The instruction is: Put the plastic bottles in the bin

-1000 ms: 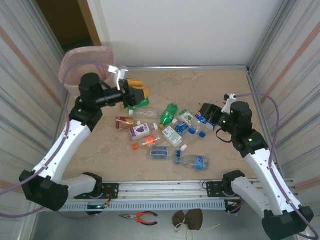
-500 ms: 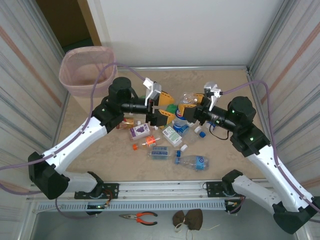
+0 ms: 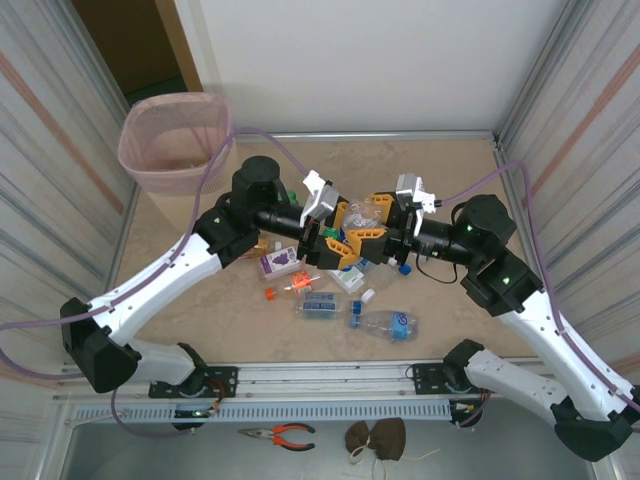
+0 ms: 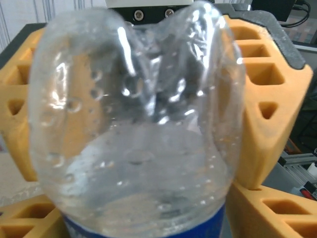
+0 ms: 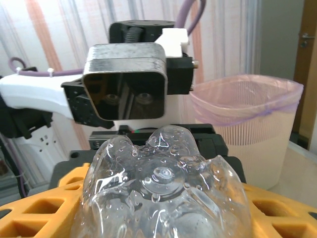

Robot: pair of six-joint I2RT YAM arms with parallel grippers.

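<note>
Bottle [image 5: 163,198] (clear, dimpled plastic) between webbed orange fingers [image 5: 34,212].

A beige marbled tabletop [image 3: 230,310] lay between pale striped side curtains [image 3: 50,150], a plain white back wall [image 3: 350,60] stood behind, a silver aluminium rail [image 3: 330,375] ran along the near edge, orange-handled pliers [image 3: 280,434] lay below the rail, a crumpled brown cloth [image 3: 377,438] lay near them on the right.

Two arms of white moulded shells and black cylindrical joints, the left arm [image 3: 165,272] and the right arm [image 3: 545,335]; a pale purple cable [image 5: 192,12] trails along each; the left pincer [image 3: 345,232] and right pincer [image 3: 375,225] have orange plastic fingers [image 4: 270,94] with rectangular and triangular pockets; a white bracket [image 3: 316,190] tops each wrist.
</note>
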